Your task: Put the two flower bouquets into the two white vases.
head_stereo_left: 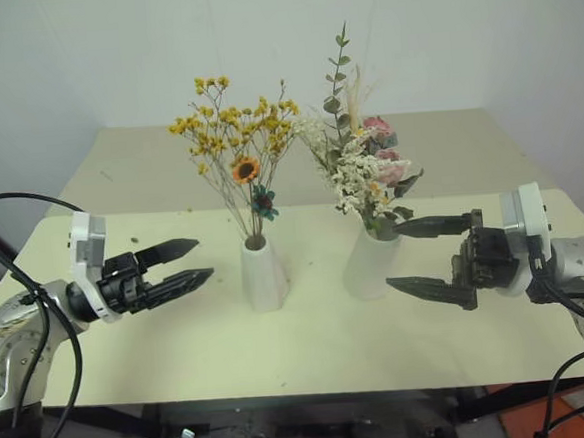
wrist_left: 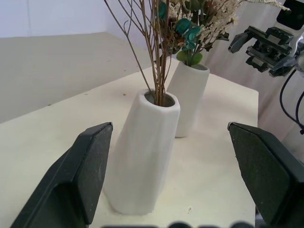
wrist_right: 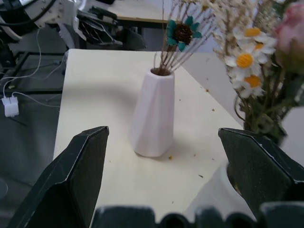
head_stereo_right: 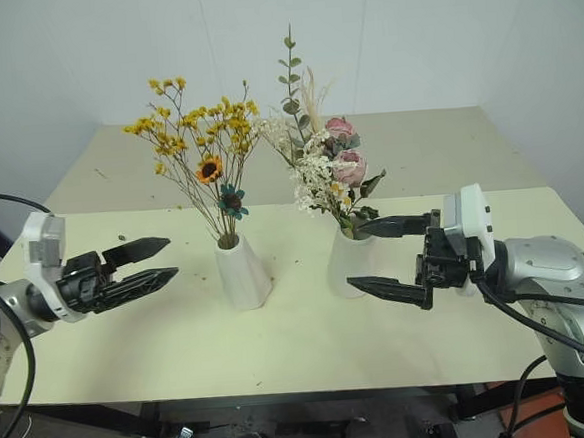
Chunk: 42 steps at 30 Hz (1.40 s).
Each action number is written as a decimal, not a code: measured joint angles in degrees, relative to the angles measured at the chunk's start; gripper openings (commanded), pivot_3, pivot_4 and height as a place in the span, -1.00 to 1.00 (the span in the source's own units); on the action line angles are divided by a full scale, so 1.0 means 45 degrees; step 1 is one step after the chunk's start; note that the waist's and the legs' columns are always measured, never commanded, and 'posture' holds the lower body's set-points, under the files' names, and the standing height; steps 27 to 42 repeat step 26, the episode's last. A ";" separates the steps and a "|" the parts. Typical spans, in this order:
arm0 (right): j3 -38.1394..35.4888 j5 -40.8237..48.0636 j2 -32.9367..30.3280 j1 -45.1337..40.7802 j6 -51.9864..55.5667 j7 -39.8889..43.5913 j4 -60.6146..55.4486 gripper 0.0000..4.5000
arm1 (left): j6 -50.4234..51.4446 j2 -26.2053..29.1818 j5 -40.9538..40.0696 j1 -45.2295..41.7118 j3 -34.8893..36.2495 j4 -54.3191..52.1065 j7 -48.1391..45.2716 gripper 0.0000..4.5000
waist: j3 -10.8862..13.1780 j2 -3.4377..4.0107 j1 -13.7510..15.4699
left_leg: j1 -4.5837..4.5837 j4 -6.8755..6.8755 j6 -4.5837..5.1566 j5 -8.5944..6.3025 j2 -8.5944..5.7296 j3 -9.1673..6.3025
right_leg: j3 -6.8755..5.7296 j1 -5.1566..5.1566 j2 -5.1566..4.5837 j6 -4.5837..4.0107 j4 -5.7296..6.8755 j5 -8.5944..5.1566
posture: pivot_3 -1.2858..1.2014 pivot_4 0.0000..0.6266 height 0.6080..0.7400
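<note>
both bouquets seated: yellow bouquet (head_stereo_left: 234,133) centre frame, pink bouquet (head_stereo_left: 366,169) right of it. light, brittle; best pinched low on stems. left gripper (head_stereo_left: 182,266) and right gripper (head_stereo_left: 430,257) gaping, empty.

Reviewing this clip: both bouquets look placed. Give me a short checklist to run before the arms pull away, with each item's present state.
1. Yellow-orange blossom bouquet with the small sunflower stands with its stems in the slim white cone vase: ok.
2. Pink rose bouquet with white sprays and eucalyptus sprig stands in the wider white vase: ok.
3. Both vases upright on the cream table, apart from each other: ok.
4. Left gripper open, holding nothing, clear of the slim vase: ok.
5. Right gripper open, empty; whether its fingers touch the wider vase: cannot tell.
6. Stems seated to the vase bottoms: cannot tell.
</note>
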 measured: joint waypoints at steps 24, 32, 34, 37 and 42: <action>-0.1448 -0.0368 -0.1268 0.0963 -0.0240 0.0999 0.1621 0.94 | -0.0216 0.1429 -0.0693 0.2799 0.3089 -0.2022 -0.0634 0.88 | 0.0000 0.0001 -0.0078 | 0.0006 -0.0003 -0.0001 -0.0001 0.0011 0.0006 | 0.0001 0.0002 0.0002 -0.0010 0.0004 -0.0007 | 0.03 -0.52 1.00; -0.1512 -0.0366 -0.1276 0.0969 -0.0240 0.0988 0.1616 0.94 | -0.0215 0.1429 -0.0760 0.2798 0.3089 -0.2160 -0.0520 0.88 | 0.0000 0.0001 -0.0076 | 0.0005 -0.0003 -0.0001 -0.0001 0.0011 0.0006 | 0.0001 0.0002 0.0003 -0.0011 0.0003 -0.0007 | 0.03 -0.52 1.00; -0.1512 -0.0366 -0.1276 0.0969 -0.0240 0.0988 0.1616 0.94 | -0.0215 0.1429 -0.0760 0.2798 0.3089 -0.2160 -0.0520 0.88 | 0.0000 0.0001 -0.0076 | 0.0005 -0.0003 -0.0001 -0.0001 0.0011 0.0006 | 0.0001 0.0002 0.0003 -0.0011 0.0003 -0.0007 | 0.03 -0.52 1.00; -0.1512 -0.0366 -0.1276 0.0969 -0.0240 0.0988 0.1616 0.94 | -0.0215 0.1429 -0.0760 0.2798 0.3089 -0.2160 -0.0520 0.88 | 0.0000 0.0001 -0.0076 | 0.0005 -0.0003 -0.0001 -0.0001 0.0011 0.0006 | 0.0001 0.0002 0.0003 -0.0011 0.0003 -0.0007 | 0.03 -0.52 1.00; -0.1512 -0.0366 -0.1276 0.0969 -0.0240 0.0988 0.1616 0.94 | -0.0215 0.1429 -0.0760 0.2798 0.3089 -0.2160 -0.0520 0.88 | 0.0000 0.0001 -0.0076 | 0.0005 -0.0003 -0.0001 -0.0001 0.0011 0.0006 | 0.0001 0.0002 0.0003 -0.0011 0.0003 -0.0007 | 0.03 -0.52 1.00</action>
